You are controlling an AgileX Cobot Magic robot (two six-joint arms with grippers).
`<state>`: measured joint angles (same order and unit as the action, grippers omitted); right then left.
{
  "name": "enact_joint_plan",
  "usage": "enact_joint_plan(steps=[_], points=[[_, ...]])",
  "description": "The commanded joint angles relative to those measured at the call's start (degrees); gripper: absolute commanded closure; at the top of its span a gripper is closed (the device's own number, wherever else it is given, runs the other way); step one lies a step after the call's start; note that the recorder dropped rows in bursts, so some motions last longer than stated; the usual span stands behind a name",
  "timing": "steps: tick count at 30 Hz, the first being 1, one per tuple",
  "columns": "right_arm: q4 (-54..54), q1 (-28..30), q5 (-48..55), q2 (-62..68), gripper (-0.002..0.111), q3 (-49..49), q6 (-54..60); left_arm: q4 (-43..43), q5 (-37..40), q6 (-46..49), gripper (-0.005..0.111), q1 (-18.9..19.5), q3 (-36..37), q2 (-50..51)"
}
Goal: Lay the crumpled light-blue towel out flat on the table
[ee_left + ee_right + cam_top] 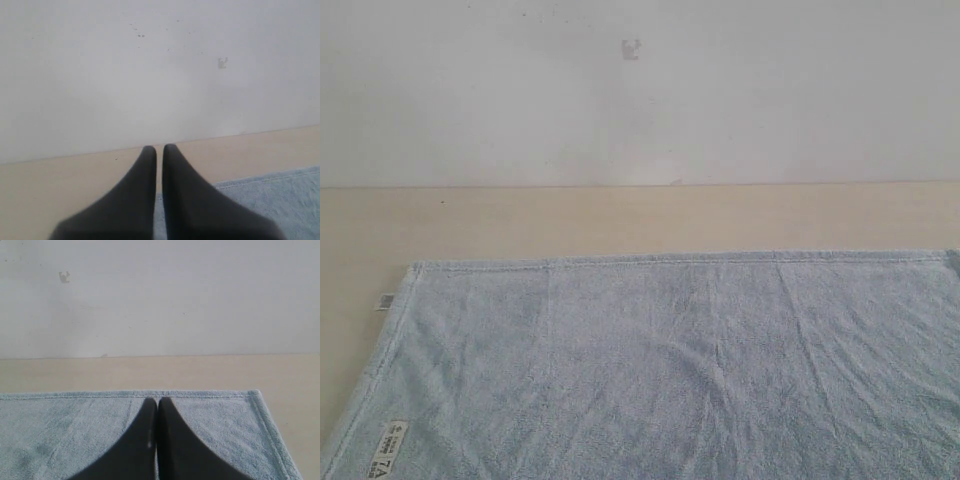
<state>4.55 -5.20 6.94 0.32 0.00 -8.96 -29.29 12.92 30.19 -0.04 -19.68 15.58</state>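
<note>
The light-blue towel (pixel 670 370) lies flat on the beige table (pixel 620 220), its far hem straight and its left hem running down the left side. A white label (pixel 388 450) sits at the near left corner, and a small tag (pixel 385 300) sticks out near the far left corner. Neither gripper shows in the exterior view. In the left wrist view my left gripper (pixel 159 148) is shut on nothing, above the towel's edge (pixel 270 200). My right gripper (pixel 157 401) is shut and empty, over the towel (pixel 220 430) near its far right corner.
A white wall (pixel 620 100) rises behind the table's far edge. Bare table shows beyond the towel's far hem, to its left (pixel 350 330), and to its right in the right wrist view (pixel 295 405).
</note>
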Motion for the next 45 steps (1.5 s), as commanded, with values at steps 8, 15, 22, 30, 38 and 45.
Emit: enact_joint_plan(steps=[8,15,22,30,38,45], points=[[0.13,0.13,-0.06,-0.32,0.108,0.00,0.38,12.41,-5.86,-23.48,0.103,-0.52,19.68,-15.58],[0.13,0.13,-0.06,-0.32,0.108,0.00,0.38,16.80,-5.97,-25.69,0.103,-0.52,19.68,-15.58],[0.13,0.13,-0.06,-0.32,0.108,0.00,0.38,17.15,-5.81,-25.87,0.103,-0.52,19.68,-15.58],[0.13,0.13,-0.06,-0.32,0.108,0.00,0.38,17.15,-5.81,-25.87,0.103,-0.52,19.68,-15.58],[0.13,0.13,-0.06,-0.32,0.108,0.00,0.38,17.15,-5.81,-25.87,0.103,0.15,19.68,-15.58],[0.13,0.13,-0.06,-0.32,0.108,0.00,0.38,17.15,-5.70,-25.87,0.103,2.19,19.68,-15.58]])
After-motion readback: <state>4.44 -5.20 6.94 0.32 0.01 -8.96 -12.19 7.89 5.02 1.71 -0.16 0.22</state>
